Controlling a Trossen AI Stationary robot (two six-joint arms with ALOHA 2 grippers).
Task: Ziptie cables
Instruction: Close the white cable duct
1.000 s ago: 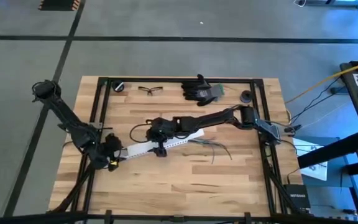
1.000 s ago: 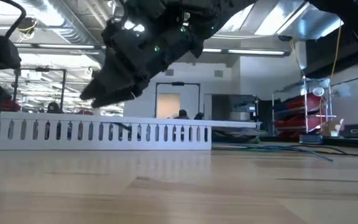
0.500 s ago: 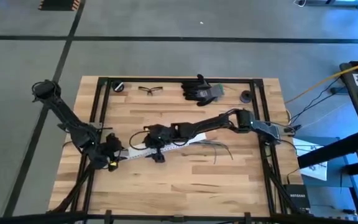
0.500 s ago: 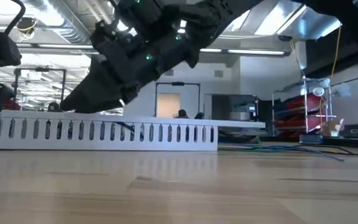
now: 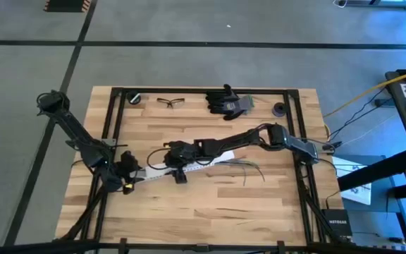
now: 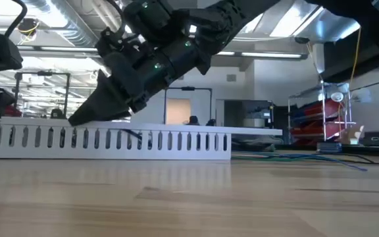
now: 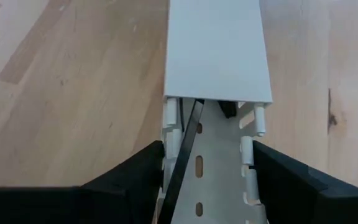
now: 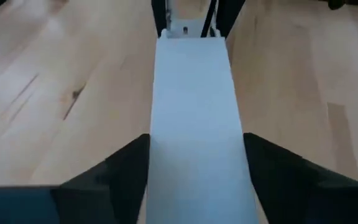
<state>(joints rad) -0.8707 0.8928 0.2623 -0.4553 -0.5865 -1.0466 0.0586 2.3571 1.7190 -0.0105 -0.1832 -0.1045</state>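
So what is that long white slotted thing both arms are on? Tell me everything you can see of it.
The white slotted channel looks like plastic: a long trough with comb-like side walls and a flat lid covering part of it. It lies flat on the wooden table, left of centre. A dark cable runs inside the uncovered end. The left gripper straddles that end; the right gripper straddles the lid from the other side.

Right gripper dark fingers straddle flat white cover strip, one finger each side. Strip runs straight ahead over wooden table. Beyond strip's far end, slotted white channel and dark uprights.
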